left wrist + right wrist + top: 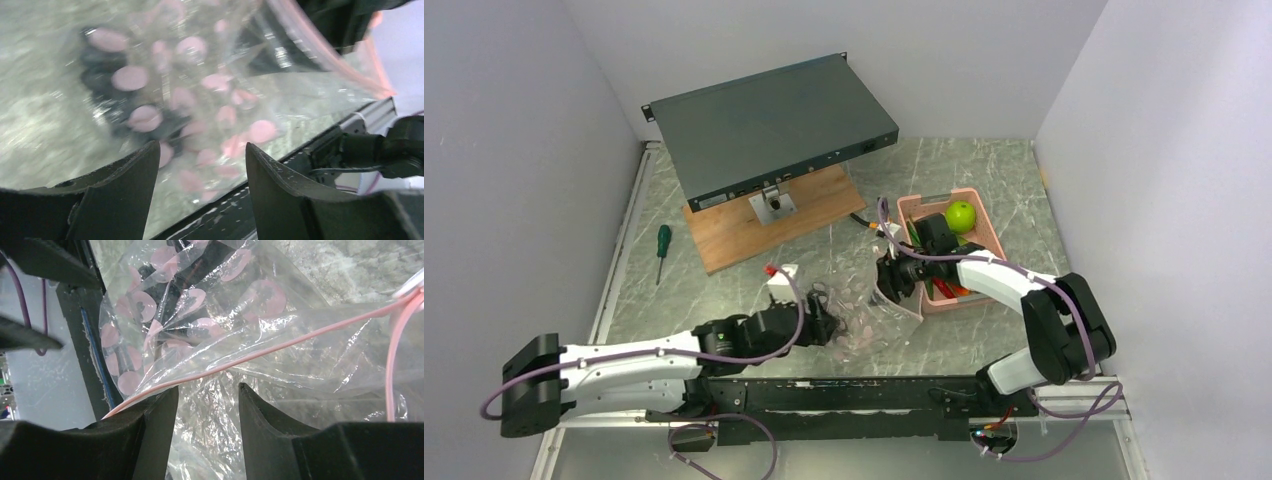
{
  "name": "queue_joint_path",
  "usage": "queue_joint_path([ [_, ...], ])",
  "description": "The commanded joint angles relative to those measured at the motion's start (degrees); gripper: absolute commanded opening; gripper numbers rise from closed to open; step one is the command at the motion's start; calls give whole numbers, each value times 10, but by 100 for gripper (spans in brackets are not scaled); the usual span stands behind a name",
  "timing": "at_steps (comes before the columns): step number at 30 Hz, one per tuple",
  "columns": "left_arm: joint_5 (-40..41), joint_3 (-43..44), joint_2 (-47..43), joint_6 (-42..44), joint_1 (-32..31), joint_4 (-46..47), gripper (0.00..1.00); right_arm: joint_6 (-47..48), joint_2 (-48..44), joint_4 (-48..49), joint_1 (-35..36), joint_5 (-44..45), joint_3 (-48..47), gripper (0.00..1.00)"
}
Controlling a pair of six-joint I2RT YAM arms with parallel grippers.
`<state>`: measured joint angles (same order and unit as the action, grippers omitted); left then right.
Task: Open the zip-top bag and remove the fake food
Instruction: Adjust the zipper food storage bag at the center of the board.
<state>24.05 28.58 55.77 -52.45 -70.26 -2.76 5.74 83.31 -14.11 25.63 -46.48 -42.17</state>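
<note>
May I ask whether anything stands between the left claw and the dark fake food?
Only the dotted plastic of the zip-top bag: the dark fake food lies inside it, ahead of the left claw. Nothing else visible.

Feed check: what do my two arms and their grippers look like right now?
The left arm and right arm have white links, black joints and looping purple cables. The left gripper and right gripper each have two broad black fingers.
</note>
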Motion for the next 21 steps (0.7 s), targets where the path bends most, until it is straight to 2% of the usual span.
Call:
queue_joint_path([
  [1,63,-78,-68,-96,12,-35,70,-42,7,55,-1,-30,-2,49],
  [4,61,-144,-111,-108,27,2,74,-48,16,67,-2,-31,1,49],
  [8,23,-201,-158,-88,59,116,82,-54,26,75,-8,-15,5,46],
  [12,-12,-218,-171,-73,88,166,85,-82,26,90,-19,15,12,20],
  [13,-20,-219,-166,-71,93,174,85,-86,25,92,-21,24,13,17],
  [21,-74,-177,-48,-78,126,196,84,-93,57,79,-23,2,1,17],
])
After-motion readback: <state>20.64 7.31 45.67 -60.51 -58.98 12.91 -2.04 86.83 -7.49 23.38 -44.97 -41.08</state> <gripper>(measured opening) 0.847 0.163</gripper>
